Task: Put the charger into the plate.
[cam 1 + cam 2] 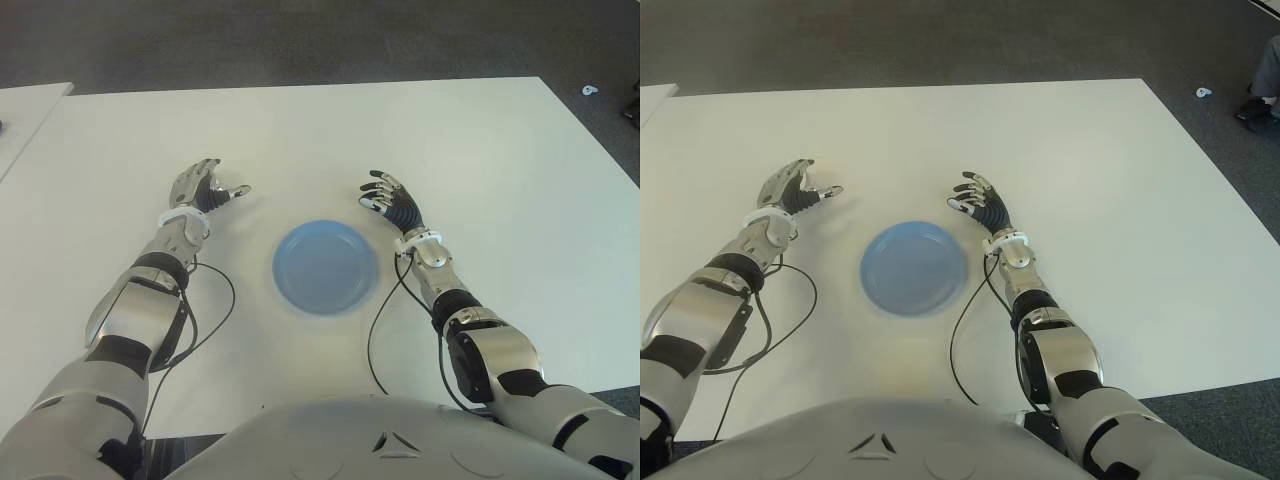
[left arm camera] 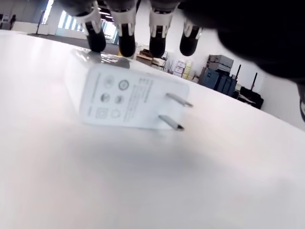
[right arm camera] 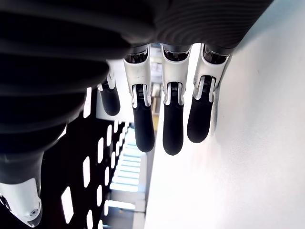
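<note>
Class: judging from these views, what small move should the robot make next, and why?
Probably close the left hand around the white two-prong charger: it lies on the white table under that hand's fingertips, ungrasped, and the round blue plate holds nothing.

Both eye views look steeply down from the head onto the white table (image 1: 300,130), sharing the blue plate (image 1: 325,267). Each wrist camera sits close under its own fingers, skimming the table.

Even, bright overhead light washes the white worktop (image 1: 480,170) in the eye views, leaving only faint, soft shadows. In the left wrist view the charger (image 2: 121,98) is fairly sharp while the near worktop blurs and far windows glare. The right hand (image 3: 162,109) shows dark, backlit against bright worktop.
</note>
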